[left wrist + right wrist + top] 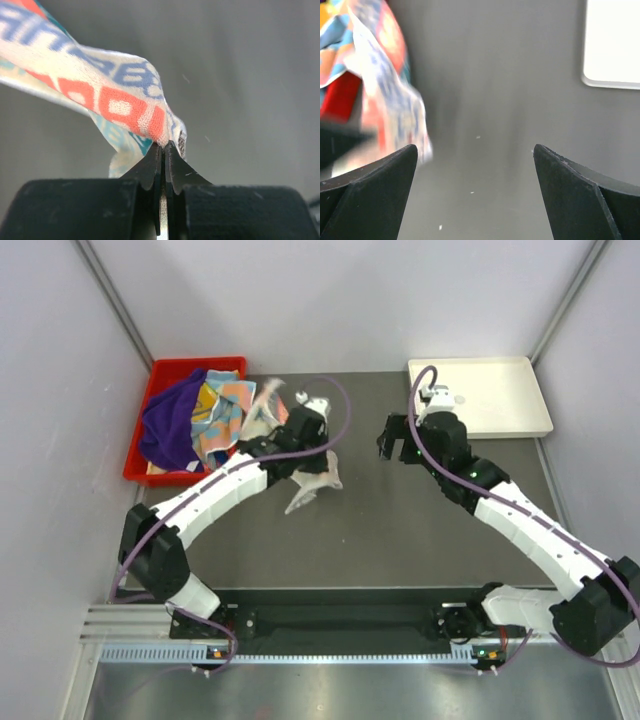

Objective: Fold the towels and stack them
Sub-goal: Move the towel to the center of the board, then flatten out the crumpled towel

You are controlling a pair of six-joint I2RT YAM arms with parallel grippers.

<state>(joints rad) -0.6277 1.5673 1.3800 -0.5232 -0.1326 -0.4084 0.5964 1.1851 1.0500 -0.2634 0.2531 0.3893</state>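
Nubby cloth towel (125,107), matt table (380,530)

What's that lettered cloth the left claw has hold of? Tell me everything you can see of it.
The towel is a soft, finely woven cloth, white with big orange and blue letters and teal patches. The left gripper is shut on a bunched edge; the rest trails away crumpled over the dark table.

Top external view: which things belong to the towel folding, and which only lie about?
Job: lettered towel pinched by left gripper; purple towel and multicoloured towels in the red bin.
Lying about: red bin; white tray.
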